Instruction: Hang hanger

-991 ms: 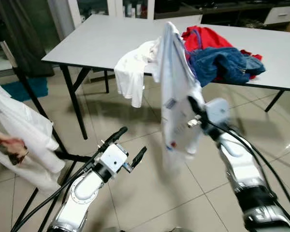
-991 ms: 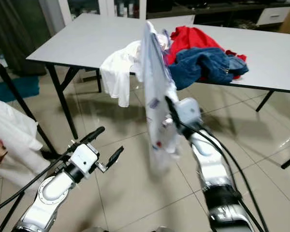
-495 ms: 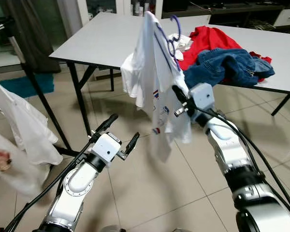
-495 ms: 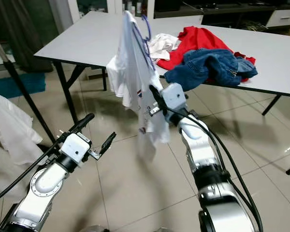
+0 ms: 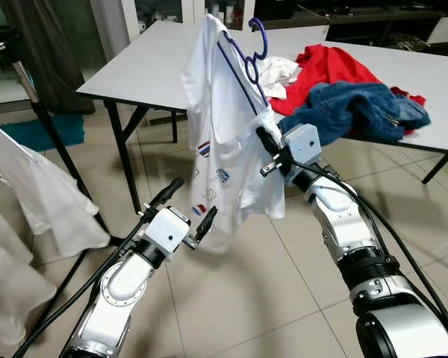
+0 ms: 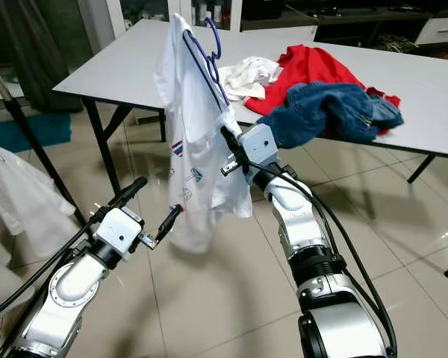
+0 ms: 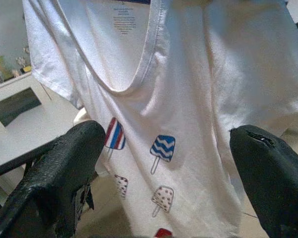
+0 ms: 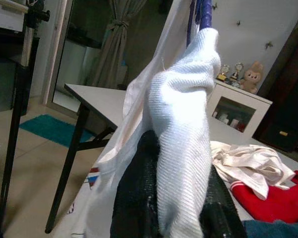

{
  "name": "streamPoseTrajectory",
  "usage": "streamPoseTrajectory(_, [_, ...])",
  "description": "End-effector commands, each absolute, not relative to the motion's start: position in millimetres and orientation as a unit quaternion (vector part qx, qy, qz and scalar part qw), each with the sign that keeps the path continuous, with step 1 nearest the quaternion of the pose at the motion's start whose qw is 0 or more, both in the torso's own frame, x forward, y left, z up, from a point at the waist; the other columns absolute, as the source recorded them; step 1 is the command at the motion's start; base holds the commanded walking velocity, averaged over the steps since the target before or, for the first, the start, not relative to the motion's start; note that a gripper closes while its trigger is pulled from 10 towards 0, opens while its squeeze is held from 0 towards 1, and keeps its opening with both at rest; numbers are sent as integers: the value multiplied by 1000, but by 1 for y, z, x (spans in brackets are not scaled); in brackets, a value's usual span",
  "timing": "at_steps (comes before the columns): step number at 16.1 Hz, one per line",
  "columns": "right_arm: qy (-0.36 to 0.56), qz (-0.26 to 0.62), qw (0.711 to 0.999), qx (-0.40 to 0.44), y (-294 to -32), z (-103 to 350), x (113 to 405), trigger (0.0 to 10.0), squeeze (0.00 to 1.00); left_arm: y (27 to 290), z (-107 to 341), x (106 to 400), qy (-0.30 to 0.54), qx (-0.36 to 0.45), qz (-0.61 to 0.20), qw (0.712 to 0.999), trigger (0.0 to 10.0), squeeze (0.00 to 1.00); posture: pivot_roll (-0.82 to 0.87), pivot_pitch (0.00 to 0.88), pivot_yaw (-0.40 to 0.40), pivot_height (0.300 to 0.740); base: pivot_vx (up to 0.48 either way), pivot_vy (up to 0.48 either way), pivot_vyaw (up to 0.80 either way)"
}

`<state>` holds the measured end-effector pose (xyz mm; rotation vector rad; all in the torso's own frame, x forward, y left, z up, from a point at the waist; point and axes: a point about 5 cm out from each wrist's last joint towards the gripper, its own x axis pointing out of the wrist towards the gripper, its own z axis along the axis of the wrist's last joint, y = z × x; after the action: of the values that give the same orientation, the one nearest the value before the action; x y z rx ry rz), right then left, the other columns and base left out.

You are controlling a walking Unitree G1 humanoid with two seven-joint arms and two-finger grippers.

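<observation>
Now my right gripper [image 5: 266,142] pinches the shirt [image 5: 228,142] on its hanger [image 5: 248,52], hook above my fingertips. My left gripper [image 5: 190,212] is spread beside the shirt's printed front. I judge this carrying; next, reaching the rack [image 5: 30,82].

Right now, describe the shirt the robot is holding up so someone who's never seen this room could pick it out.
In front of the grey table, the right gripper is shut on a white T-shirt hanging on a blue hanger. Unlike the white garments on the rack to the left, it is printed with small ice-lolly pictures.
</observation>
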<state>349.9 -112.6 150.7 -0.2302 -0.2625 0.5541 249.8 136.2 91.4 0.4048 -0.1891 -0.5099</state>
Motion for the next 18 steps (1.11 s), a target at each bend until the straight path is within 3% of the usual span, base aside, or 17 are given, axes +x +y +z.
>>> streamPoseTrajectory(1, [-156, 272, 943, -114, -111, 163, 353, 10000, 0, 134, 92, 250, -92, 204, -253, 941, 10000, 0, 67, 0, -14, 740, 480, 0, 0])
streamPoseTrajectory(13, [-173, 272, 940, -111, -108, 169, 354, 10000, 0, 130, 93, 252, -95, 206, -258, 939, 10000, 0, 56, 0, -9, 740, 480, 0, 0])
streamPoseTrajectory(18, [-206, 251, 939, -113, -113, 187, 359, 10000, 0, 135, 120, 262, -145, 212, -235, 937, 10000, 0, 62, 0, -15, 740, 480, 0, 0])
